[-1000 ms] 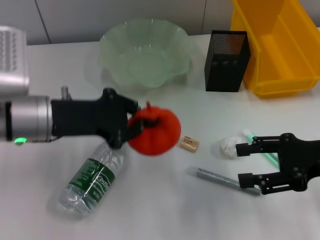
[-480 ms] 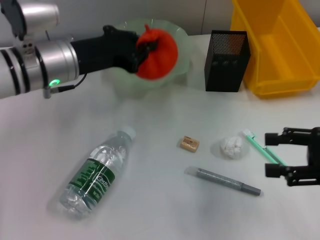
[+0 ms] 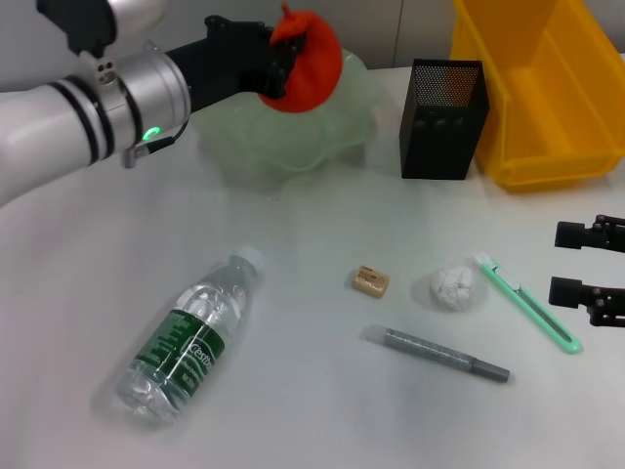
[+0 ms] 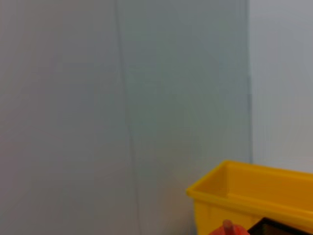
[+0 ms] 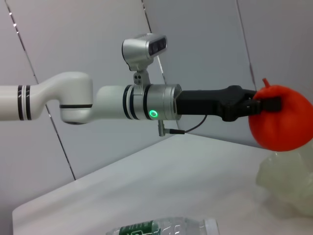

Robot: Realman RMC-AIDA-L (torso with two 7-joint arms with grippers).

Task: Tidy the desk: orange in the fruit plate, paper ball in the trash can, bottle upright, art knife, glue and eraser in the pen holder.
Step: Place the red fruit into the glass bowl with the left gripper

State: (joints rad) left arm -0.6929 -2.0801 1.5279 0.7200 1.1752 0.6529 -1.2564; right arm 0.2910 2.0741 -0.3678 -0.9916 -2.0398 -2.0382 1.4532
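My left gripper (image 3: 281,61) is shut on the orange (image 3: 308,59) and holds it above the pale green fruit plate (image 3: 283,132) at the back; the orange also shows in the right wrist view (image 5: 279,125). The clear bottle (image 3: 186,337) lies on its side at the front left. The tan eraser (image 3: 370,281), white paper ball (image 3: 452,287), grey glue stick (image 3: 439,354) and green art knife (image 3: 524,300) lie at the front right. My right gripper (image 3: 586,264) is open at the right edge, just right of the knife. The black mesh pen holder (image 3: 441,117) stands at the back.
A yellow bin (image 3: 542,88) stands at the back right, next to the pen holder; it also shows in the left wrist view (image 4: 254,200). A wall runs behind the table.
My left gripper has lifted the orange up and back, from beside the bottle to above the fruit plate. My right gripper has drawn back to the right, away from the knife and glue stick.
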